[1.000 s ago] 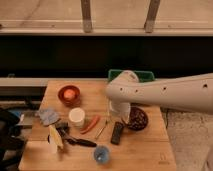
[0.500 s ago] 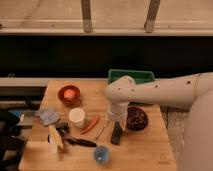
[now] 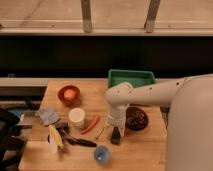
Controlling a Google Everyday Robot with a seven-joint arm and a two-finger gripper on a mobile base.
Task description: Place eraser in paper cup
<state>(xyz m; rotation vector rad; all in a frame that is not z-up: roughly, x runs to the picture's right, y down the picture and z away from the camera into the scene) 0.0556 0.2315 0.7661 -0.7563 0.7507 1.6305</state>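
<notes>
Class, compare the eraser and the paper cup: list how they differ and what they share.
The eraser is black; the paper cup is cream-white. The eraser is a flat bar lying down; the paper cup is a cylinder standing upright. The gripper is just over the eraser, while the paper cup stands apart, further left in view. Both rest on the wooden table.

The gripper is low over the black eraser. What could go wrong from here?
The gripper hangs over the flat black rectangular eraser, beside the dark round bowl; coming down, it may bump the bowl. The orange carrot-shaped piece lies between the eraser and the short cream-white paper cup, so a low carry could knock it. The eraser looks long for the cup and might tip it.
</notes>
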